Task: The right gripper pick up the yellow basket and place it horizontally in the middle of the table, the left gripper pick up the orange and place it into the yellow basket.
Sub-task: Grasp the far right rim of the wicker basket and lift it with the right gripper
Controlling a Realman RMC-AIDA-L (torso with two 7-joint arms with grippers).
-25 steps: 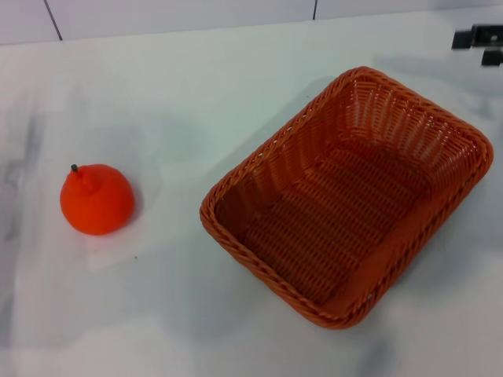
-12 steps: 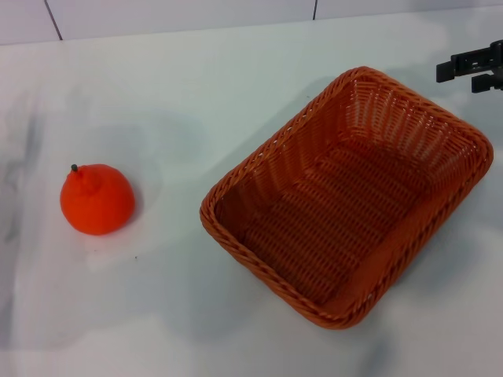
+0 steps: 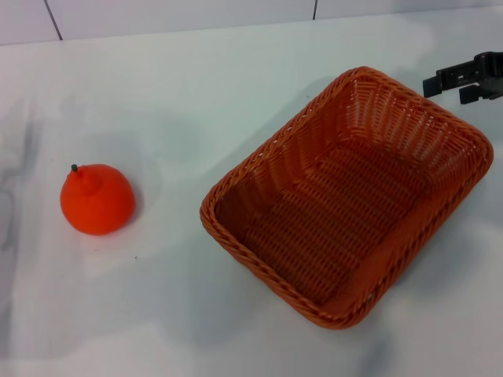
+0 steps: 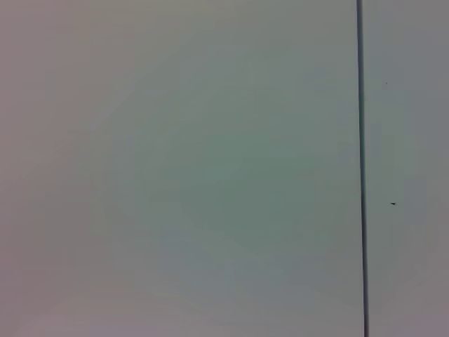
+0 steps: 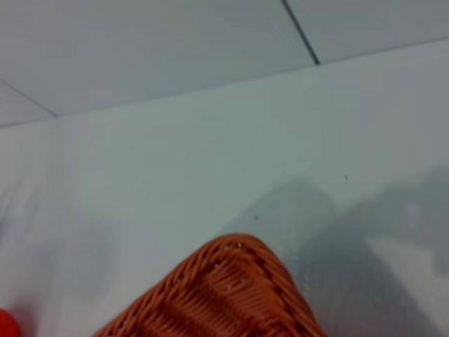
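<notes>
The basket [image 3: 330, 228], orange-brown woven wicker, lies empty and skewed on the right half of the white table. Its far corner also shows in the right wrist view [image 5: 224, 295]. The orange [image 3: 97, 199], with its knob and dark stem up, sits on the table at the left, well apart from the basket. A sliver of it shows in the right wrist view [image 5: 5, 324]. My right gripper [image 3: 449, 88] reaches in from the right edge, just beyond the basket's far right rim, with its fingers apart and empty. My left gripper is out of view.
The white table [image 3: 196, 94] runs back to a tiled wall [image 3: 181, 16]. The left wrist view shows only a plain pale surface with one dark seam [image 4: 361, 168].
My right gripper has moved leftward and closer, from the far right corner towards the basket's far right rim. The basket and the orange have not moved.
</notes>
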